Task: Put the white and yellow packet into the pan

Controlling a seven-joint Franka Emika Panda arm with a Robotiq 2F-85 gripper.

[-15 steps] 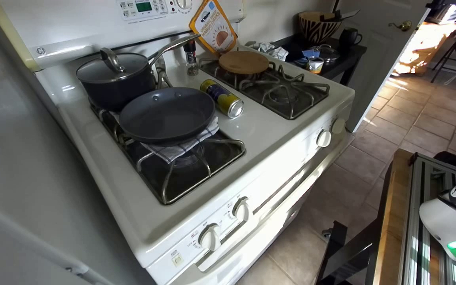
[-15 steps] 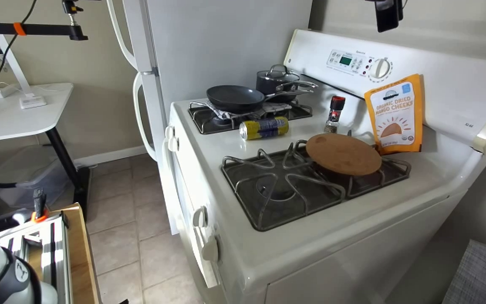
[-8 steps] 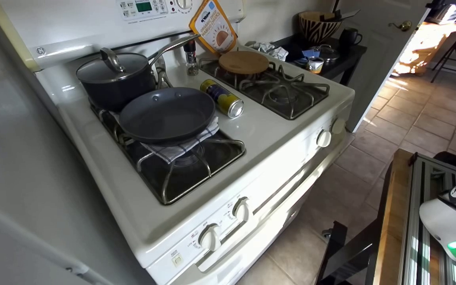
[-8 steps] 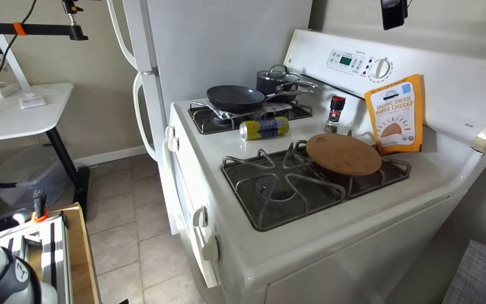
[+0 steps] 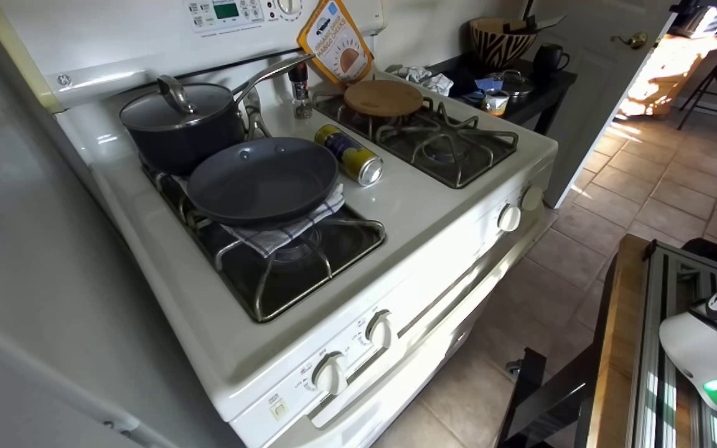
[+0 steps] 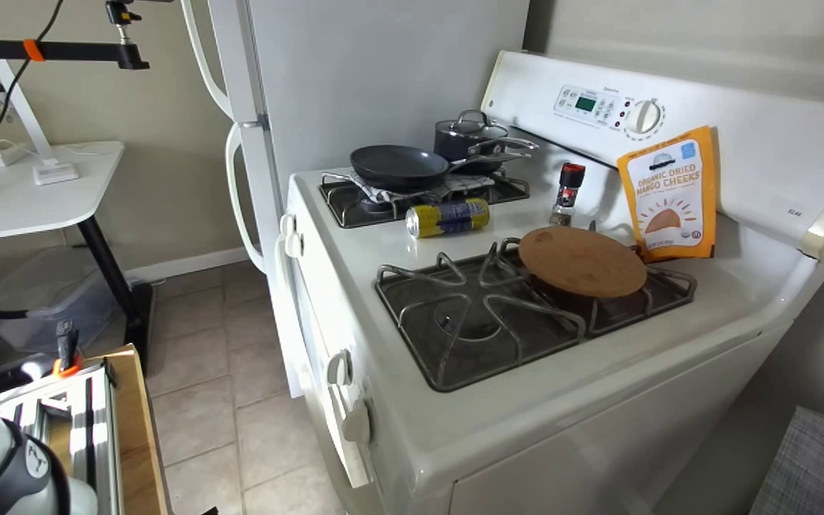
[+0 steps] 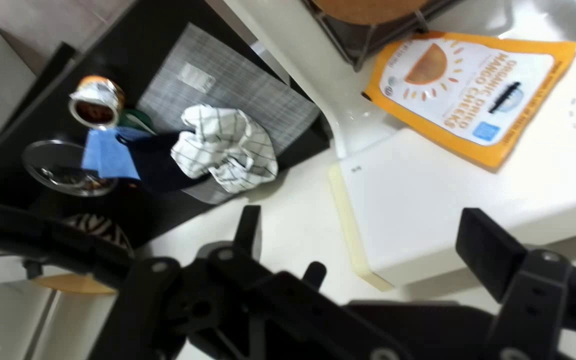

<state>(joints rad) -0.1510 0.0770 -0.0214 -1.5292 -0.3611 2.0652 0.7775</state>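
The white and yellow packet [image 6: 672, 193] stands propped against the stove's back panel, behind the tan round dish. It also shows in an exterior view [image 5: 337, 45] and at the upper right of the wrist view [image 7: 468, 92]. The shallow dark grey pan [image 5: 265, 179] sits on a checked cloth over a burner at the stove's far end from the packet. It shows in an exterior view [image 6: 399, 166] too, but not in the wrist view. My gripper [image 7: 363, 235] shows only in the wrist view. Its fingers are wide apart with nothing between them, away from the packet.
A lidded pot [image 5: 184, 124] touches or nearly touches the pan. A yellow can [image 6: 448, 217] lies between the burners. A pepper grinder [image 6: 567, 194] and the tan dish [image 6: 584, 261] stand near the packet. A crumpled checked cloth [image 7: 228, 147] lies on the black side table [image 7: 168, 65].
In an exterior view, the black part of my arm at the top edge moved up and out of the picture. The packet, pan and other things have not moved.
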